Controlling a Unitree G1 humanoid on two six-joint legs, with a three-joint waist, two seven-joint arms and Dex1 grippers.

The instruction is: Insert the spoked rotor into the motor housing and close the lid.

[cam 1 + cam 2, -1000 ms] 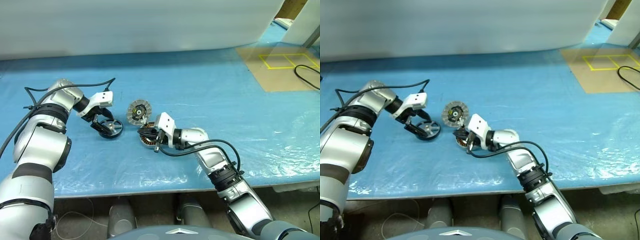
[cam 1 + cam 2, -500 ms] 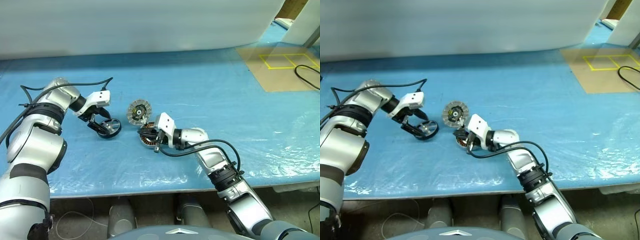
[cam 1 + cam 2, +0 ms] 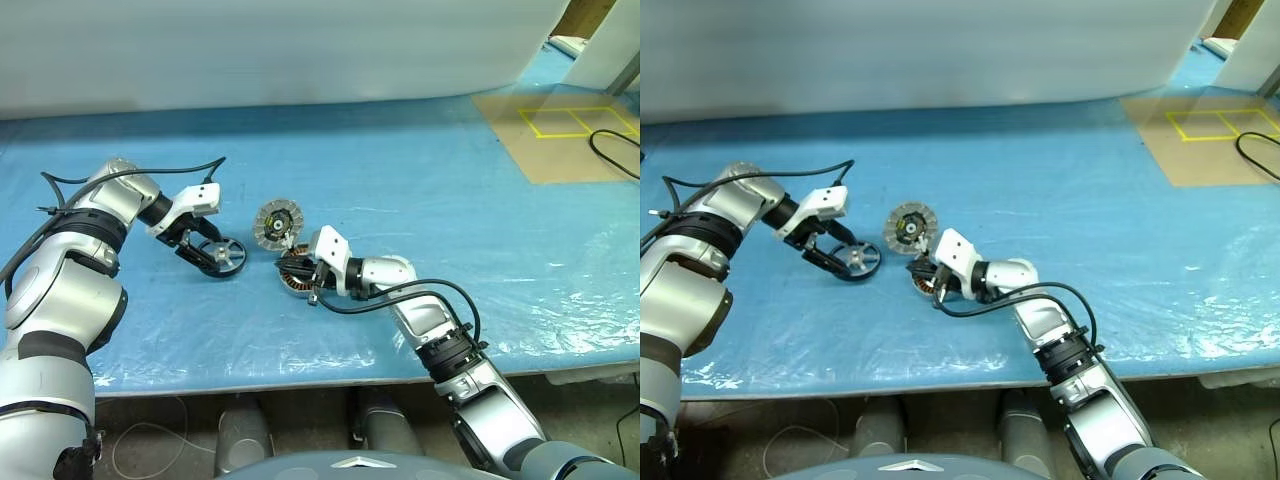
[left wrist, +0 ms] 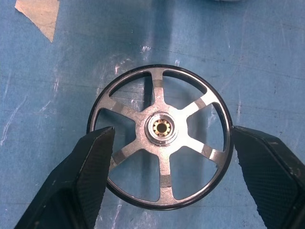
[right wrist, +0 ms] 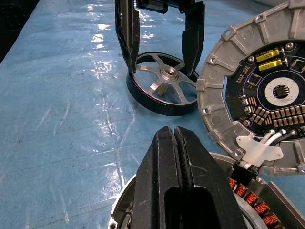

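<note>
Blue plastic sheeting covers the surface [image 3: 450, 200], and everything below is placed relative to the motor housing [image 3: 292, 274], the short silver-rimmed ring with copper windings that sits near the front middle of the sheet.

Well to the left of the motor housing, the left end effector [image 3: 205, 252] reaches down over the spoked rotor [image 3: 222, 255]. The rotor lies flat on the sheet with its shiny hub facing up. The left wrist view shows the two black fingers [image 4: 83, 183] spread wide, one on each side of the dark rim; whether they touch the rim cannot be told, and the rotor rests on the sheet rather than being lifted.

Just behind the motor housing and a little to its left, the lid [image 3: 277, 224] shows its ribbed silver face with the green-yellow centre. In the right wrist view its edge rests against the housing, with white wires running from it down to the copper coils.

At the motor housing itself, the right end effector [image 5: 176, 143] comes in from the right, its fingers pressed together with no gap and nothing between them. It lies over the housing's rim; whether it touches cannot be told.

Far to the right of the motor housing, a brown patch with yellow tape lines [image 3: 565, 125] lies at the back of the sheet.
</note>
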